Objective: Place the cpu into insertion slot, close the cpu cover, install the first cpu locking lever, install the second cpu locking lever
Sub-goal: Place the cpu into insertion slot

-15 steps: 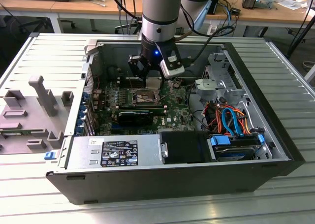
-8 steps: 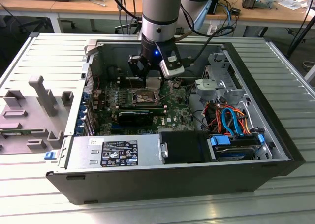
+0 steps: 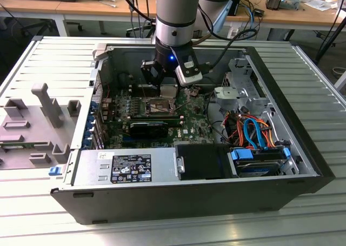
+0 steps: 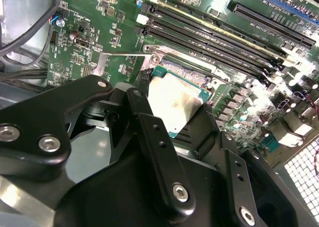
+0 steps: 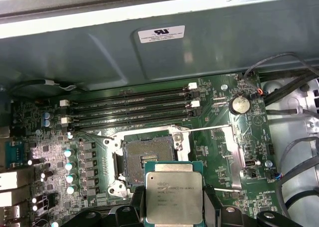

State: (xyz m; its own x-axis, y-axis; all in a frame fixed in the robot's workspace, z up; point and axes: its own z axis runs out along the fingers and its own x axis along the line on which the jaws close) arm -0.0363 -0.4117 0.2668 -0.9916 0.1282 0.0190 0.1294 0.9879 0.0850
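A slatted metal counter [image 3: 319, 94] is occupied by an open computer case [image 3: 189, 197], within which a green motherboard [image 5: 214, 152] is laid around the insertion slot [image 5: 147, 152]. The gripper [image 5: 173, 207] is closed on the cpu [image 5: 173, 197], which is clamped by two opposite edges. The cpu is held metal top up, just over one edge of the insertion slot and not seated in it. The slot's dark centre is left bare, and the cpu cover [image 5: 235, 157] is swung open beside the slot.
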